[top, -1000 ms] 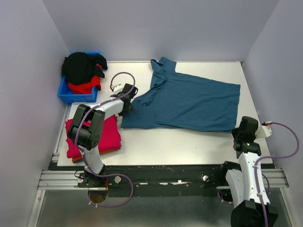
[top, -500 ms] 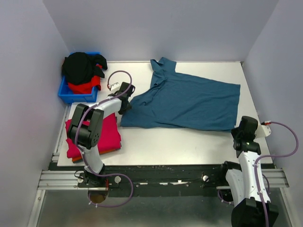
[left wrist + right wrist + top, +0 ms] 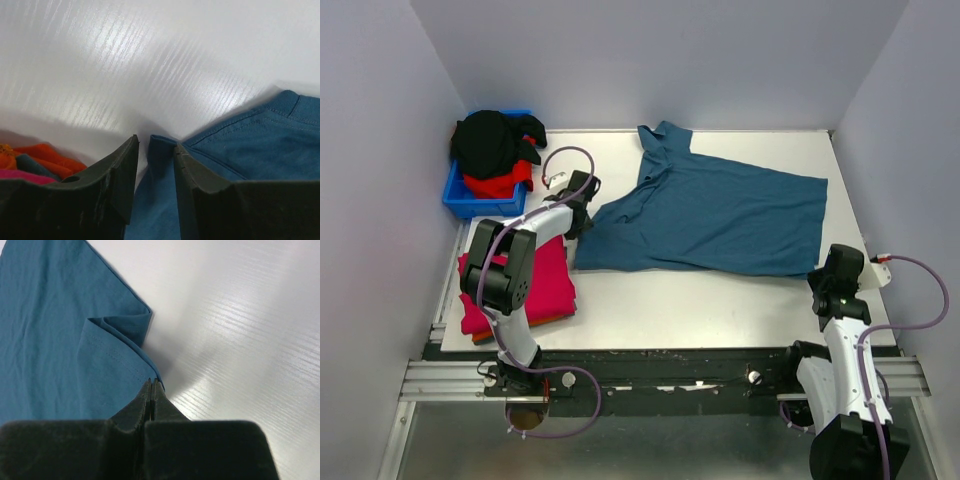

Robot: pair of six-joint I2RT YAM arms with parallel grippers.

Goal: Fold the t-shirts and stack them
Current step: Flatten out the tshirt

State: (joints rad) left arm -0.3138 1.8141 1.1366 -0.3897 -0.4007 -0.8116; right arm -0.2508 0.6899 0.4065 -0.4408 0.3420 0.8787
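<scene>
Right gripper (image 3: 151, 385): closed, tips at near right corner of blue shirt (image 3: 720, 215); hold on cloth unclear. Pink shirt (image 3: 540, 285): folded, table (image 3: 700, 310) near left. Left gripper (image 3: 155, 150): narrowly parted, astride blue shirt's left edge. Bin (image 3: 455, 197), far left: black shirt (image 3: 485, 140), red shirt (image 3: 498, 184).

The table (image 3: 720, 300) before me carries a teal shirt (image 3: 720, 215) spread across its middle and right, a folded pile (image 3: 545, 285), pink on top, at my near left, and a blue bin (image 3: 480, 205) at the far-left corner.
</scene>
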